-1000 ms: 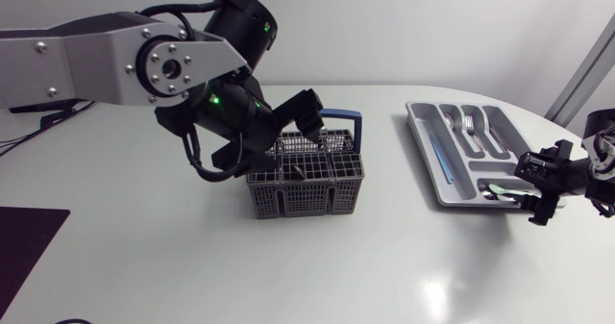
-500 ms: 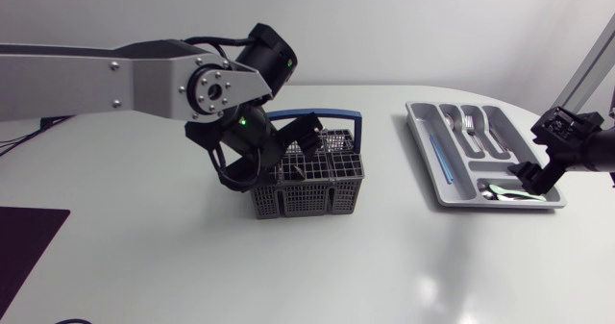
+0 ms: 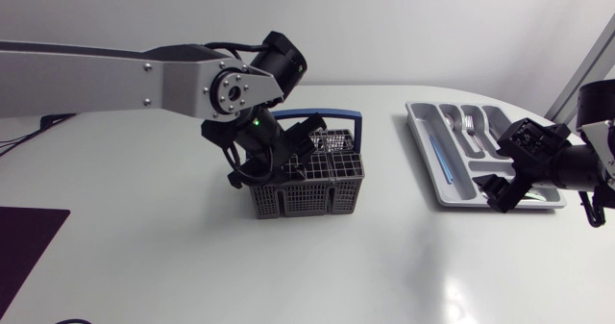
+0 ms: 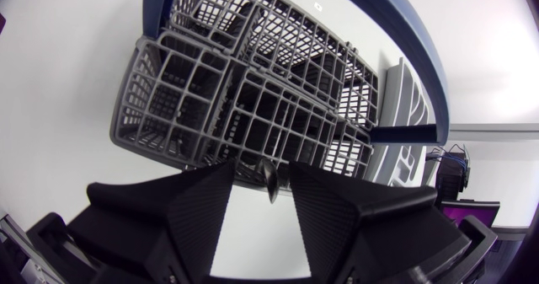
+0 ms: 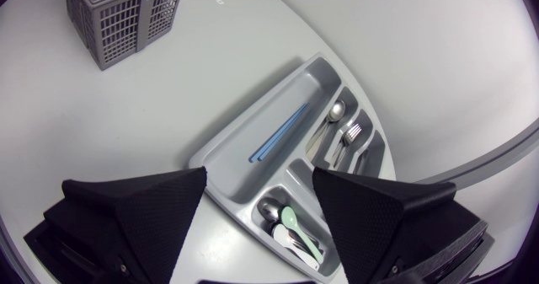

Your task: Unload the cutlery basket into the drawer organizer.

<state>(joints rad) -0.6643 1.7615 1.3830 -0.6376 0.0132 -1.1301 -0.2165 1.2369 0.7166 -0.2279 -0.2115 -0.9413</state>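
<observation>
Your left gripper [image 4: 261, 166] hangs unclenched over the grey cutlery basket [image 3: 307, 195] near the middle of the table [image 3: 192, 266], with a dark utensil tip [image 4: 271, 181] standing in the gap between its 2 fingers. Your right gripper [image 5: 258, 173] is spread wide above the drawer organizer [image 5: 251, 122] at the table's right edge, which holds forks [image 5: 349, 134], spoons [image 5: 335, 111] and a blue stick [image 5: 278, 134].

a white table [image 3: 384, 266] is seen from above; a grey cutlery basket [image 3: 307, 199] is set near its middle, a grey drawer organizer [image 3: 419, 132] is laid well apart to the right, and a dark mat [image 3: 24, 252] is spotted at the left edge.
</observation>
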